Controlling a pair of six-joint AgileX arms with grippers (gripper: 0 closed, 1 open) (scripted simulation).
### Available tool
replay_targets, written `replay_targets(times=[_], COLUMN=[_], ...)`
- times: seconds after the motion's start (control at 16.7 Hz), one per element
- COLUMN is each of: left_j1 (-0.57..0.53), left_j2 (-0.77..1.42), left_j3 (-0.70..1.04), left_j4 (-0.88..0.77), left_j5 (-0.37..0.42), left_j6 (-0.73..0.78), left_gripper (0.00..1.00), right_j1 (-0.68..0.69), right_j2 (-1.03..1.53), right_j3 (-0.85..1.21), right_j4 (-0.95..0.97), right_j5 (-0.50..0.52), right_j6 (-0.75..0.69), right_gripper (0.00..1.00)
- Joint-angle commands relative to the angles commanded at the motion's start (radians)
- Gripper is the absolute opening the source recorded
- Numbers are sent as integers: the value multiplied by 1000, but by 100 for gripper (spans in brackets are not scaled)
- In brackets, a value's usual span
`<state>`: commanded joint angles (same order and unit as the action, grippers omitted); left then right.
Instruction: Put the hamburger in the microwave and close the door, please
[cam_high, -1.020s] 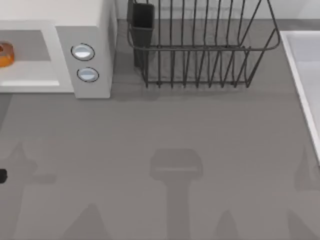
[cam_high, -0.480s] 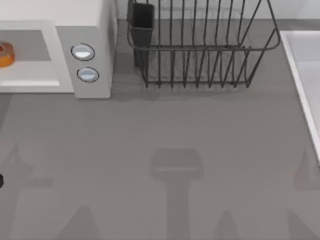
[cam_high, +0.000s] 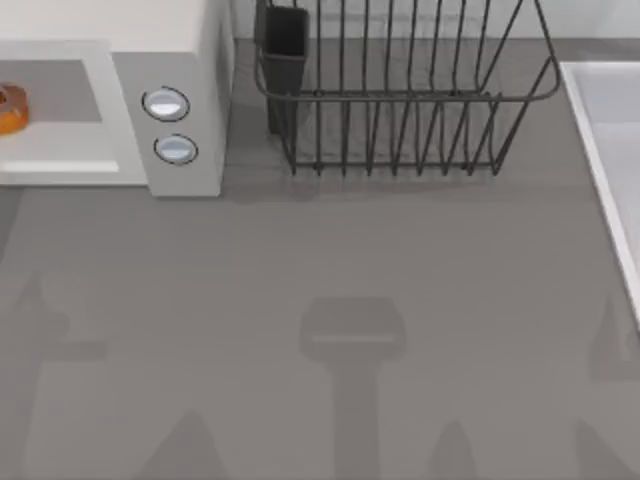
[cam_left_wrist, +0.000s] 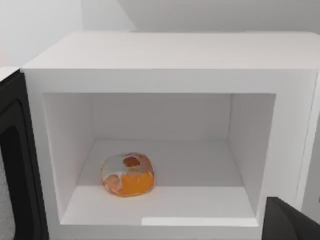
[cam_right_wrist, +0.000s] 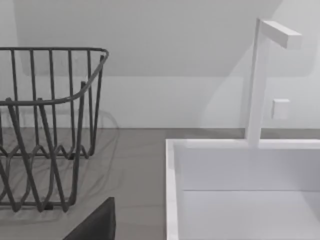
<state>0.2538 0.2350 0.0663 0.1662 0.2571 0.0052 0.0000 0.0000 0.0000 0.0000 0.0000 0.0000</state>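
The orange-tan wrapped hamburger (cam_left_wrist: 128, 174) is sitting inside the big off-white boxy microwave (cam_left_wrist: 170, 55) at far left; its dark-framed door (cam_left_wrist: 17, 165) is standing open, nearer the left arm.

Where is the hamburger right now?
The hamburger sits on the floor of the open microwave, toward its door side; in the top view it is at the far left edge.

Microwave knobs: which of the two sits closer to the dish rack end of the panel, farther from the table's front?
The upper knob in the top view. It sits above the other knob on the microwave panel, slightly left of it, nearer the back.
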Motion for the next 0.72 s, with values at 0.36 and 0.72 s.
replay_targets(times=[0.36, 0.72], left_j1=[70, 320], left_j2=[104, 573], left_j3=[103, 508], left_j4=[-79, -351], left_j5=[49, 183], left_j6=[83, 361], left_gripper=[0, 0], right_j1=[0, 0], right_j2=[0, 0], right_j3=[0, 0], right_j4=[0, 0], right_j5=[0, 0], right_j6=[0, 0], right_gripper=[100, 100])
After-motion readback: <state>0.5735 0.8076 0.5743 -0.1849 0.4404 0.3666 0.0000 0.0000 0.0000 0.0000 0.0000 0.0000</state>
